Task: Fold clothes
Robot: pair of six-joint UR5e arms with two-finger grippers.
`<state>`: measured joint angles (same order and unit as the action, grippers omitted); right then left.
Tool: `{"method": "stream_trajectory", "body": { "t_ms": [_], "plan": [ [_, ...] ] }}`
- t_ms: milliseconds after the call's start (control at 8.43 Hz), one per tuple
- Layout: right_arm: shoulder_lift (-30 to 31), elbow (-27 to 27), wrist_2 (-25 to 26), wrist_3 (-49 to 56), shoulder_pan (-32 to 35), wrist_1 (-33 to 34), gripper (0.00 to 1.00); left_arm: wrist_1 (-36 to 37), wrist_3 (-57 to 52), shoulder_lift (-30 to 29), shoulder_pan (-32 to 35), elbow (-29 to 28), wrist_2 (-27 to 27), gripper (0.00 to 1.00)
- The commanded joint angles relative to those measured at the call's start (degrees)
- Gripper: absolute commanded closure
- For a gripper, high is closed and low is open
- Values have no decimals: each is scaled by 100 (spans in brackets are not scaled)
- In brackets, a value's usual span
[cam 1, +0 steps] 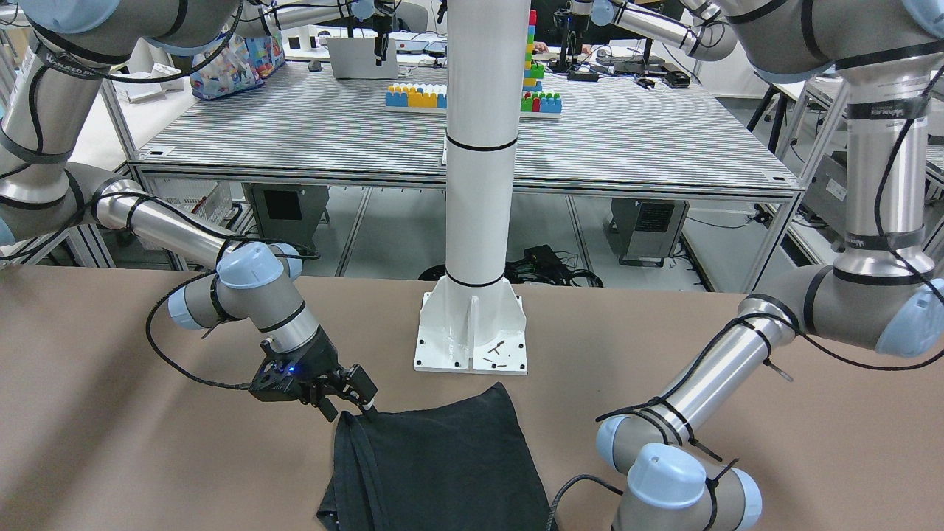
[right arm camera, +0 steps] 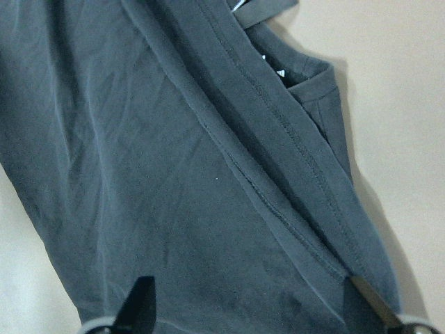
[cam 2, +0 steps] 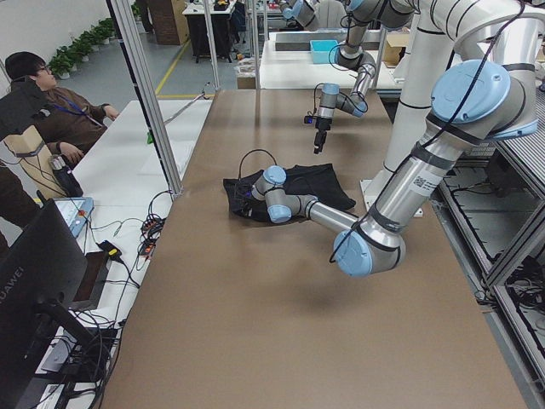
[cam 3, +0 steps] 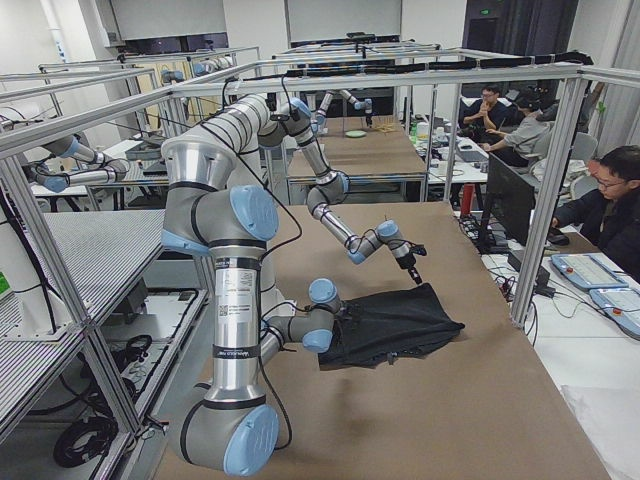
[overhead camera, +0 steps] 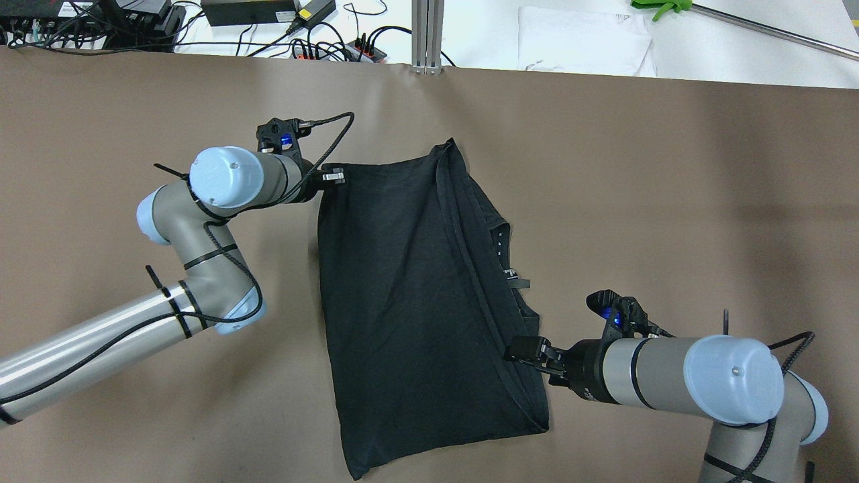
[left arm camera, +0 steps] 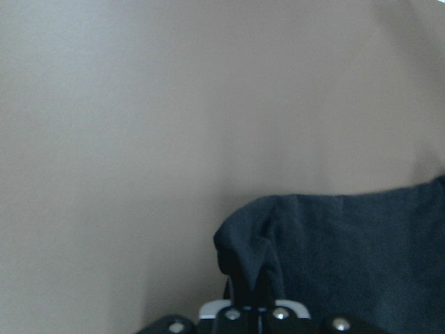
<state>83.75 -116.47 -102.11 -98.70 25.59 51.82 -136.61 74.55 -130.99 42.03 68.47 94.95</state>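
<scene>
The clothes (overhead camera: 402, 282) are one black garment lying folded lengthwise on the brown table, with the collar opening on the overhead view's right side. My left gripper (overhead camera: 333, 178) is shut on the garment's far left corner. In the left wrist view a bunched tip of cloth (left arm camera: 250, 257) sits between its fingers (left arm camera: 250, 309). My right gripper (overhead camera: 518, 351) is open at the hemmed edge near me. In the right wrist view its fingers (right arm camera: 142, 299) stand wide apart over the fabric (right arm camera: 174, 139). The front view shows the right gripper (cam 1: 348, 404) at the garment's (cam 1: 442, 464) corner.
The white pillar base (cam 1: 472, 332) stands just behind the garment. Brown table cover (overhead camera: 671, 201) stretches to both sides. Cables and power bricks (overhead camera: 268, 20) and a white cloth (overhead camera: 584, 40) lie beyond the far edge. People sit at desks (cam 3: 610, 200) beside the table.
</scene>
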Motion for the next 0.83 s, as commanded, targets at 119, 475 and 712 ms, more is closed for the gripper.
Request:
{"method": "stream_trajectory", "body": {
  "t_ms": [119, 475, 712],
  "plan": [
    [-51, 10, 7, 431, -1, -23, 5, -7, 24, -1279, 209, -1520, -205, 100],
    [-113, 10, 461, 694, -53, -40, 5, -15, 7, -1367, 306, -1705, -353, 97],
    [-314, 63, 499, 869, -37, 39, 5, 2, 51, -1367, 324, -1714, -443, 0]
  ]
}}
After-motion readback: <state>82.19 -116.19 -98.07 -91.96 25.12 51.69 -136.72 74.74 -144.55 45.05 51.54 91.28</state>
